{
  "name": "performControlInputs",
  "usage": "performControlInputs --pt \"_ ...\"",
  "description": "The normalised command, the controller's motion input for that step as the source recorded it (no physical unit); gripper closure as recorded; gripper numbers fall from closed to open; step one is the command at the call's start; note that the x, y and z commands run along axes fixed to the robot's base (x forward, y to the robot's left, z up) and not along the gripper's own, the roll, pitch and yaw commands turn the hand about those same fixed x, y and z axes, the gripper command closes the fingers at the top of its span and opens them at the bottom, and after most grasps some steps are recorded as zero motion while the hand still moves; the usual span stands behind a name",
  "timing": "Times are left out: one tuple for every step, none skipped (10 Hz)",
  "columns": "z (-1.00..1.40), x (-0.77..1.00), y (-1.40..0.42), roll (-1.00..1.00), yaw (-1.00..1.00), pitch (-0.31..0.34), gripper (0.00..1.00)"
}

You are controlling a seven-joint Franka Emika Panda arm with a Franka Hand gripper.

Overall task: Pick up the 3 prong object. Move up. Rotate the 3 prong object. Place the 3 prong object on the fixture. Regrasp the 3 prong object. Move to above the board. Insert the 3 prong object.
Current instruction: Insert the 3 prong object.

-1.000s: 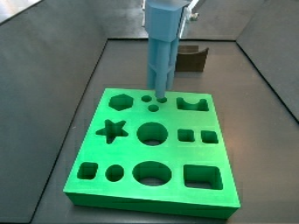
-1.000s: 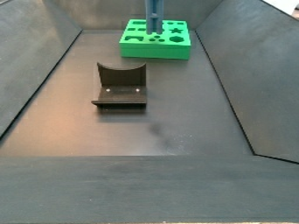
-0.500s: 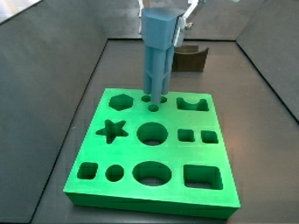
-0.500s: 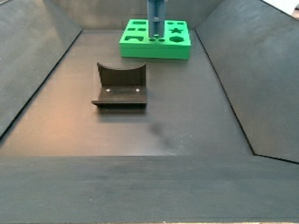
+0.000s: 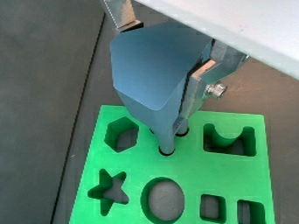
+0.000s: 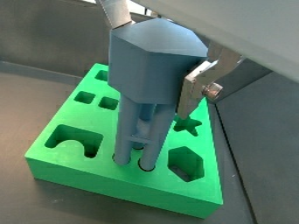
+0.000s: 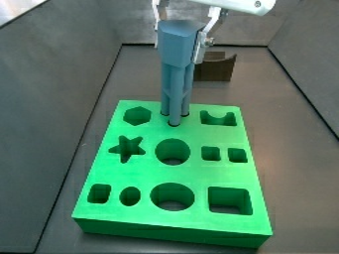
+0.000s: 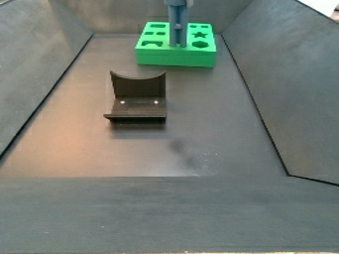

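Note:
The 3 prong object (image 7: 176, 69) is a blue-grey piece standing upright, block end up and prongs down. My gripper (image 7: 187, 38) is shut on its upper part; a silver finger (image 5: 200, 80) presses its side in both wrist views. The prong tips (image 6: 138, 153) meet the green board (image 7: 212, 226) at its three small holes, between the hexagon cut-out (image 5: 121, 134) and the U-shaped cut-out (image 5: 228, 139). How deep they sit cannot be told. The object (image 6: 152, 74) hides the holes. The fixture (image 8: 137, 97) stands apart on the dark floor, nothing on it.
The board (image 8: 179, 55) lies at one end of a dark walled bin with sloping sides (image 8: 265, 79). Star (image 7: 127, 148), oval, circle and square cut-outs cover the rest of it. In a side view the fixture (image 7: 219, 67) shows behind the board.
My gripper has carried the 3 prong object slightly sideways and down; the prong tips, earlier above the board, now rest at the three small holes.

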Motion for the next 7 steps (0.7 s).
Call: performControlInputs --pt "-0.19 0.00 -0.02 0.00 0.00 -0.026 1.00" --pt "-0.24 0.00 -0.08 0.00 0.00 -0.030 1.00" --pt "-0.31 0.00 -0.07 0.00 0.00 -0.029 1.00" --pt "-0.39 0.00 -0.08 0.01 0.00 -0.037 1.00" --pt "-0.62 0.00 -0.08 0.08 0.00 -0.006 1.00" --pt "-0.66 0.02 -0.04 0.05 0.00 -0.026 1.00" --pt "-0.87 0.05 0.00 0.10 0.00 -0.023 1.00"
